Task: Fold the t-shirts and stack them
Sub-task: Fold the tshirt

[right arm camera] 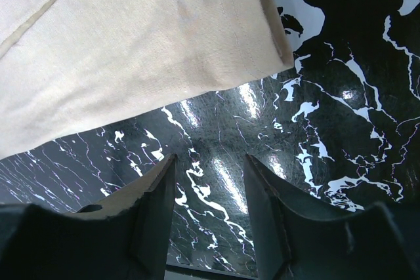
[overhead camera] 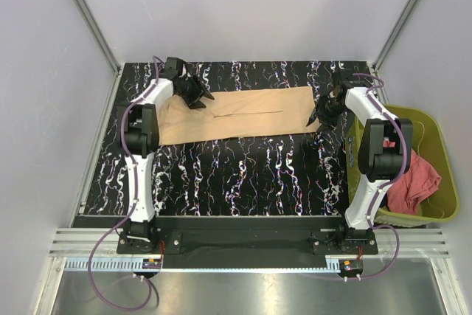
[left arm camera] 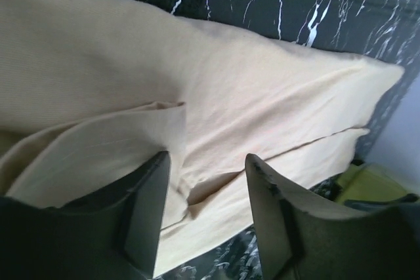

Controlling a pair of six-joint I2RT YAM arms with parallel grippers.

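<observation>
The tan-beige t-shirt (overhead camera: 236, 113) lies folded into a long strip across the far part of the black marbled table (overhead camera: 236, 175). My left gripper (overhead camera: 198, 98) is open above the strip's left end; in the left wrist view (left arm camera: 207, 165) its fingers straddle a fold of the cloth (left arm camera: 249, 103). My right gripper (overhead camera: 317, 118) is open and empty just past the strip's right end; in the right wrist view (right arm camera: 210, 168) it hangs over bare table beside the shirt's corner (right arm camera: 131, 50). The salmon-red t-shirt (overhead camera: 413, 182) lies crumpled in the bin.
An olive-green plastic bin (overhead camera: 441, 160) stands off the table's right edge, beside the right arm. Grey walls with metal posts enclose the table at left, back and right.
</observation>
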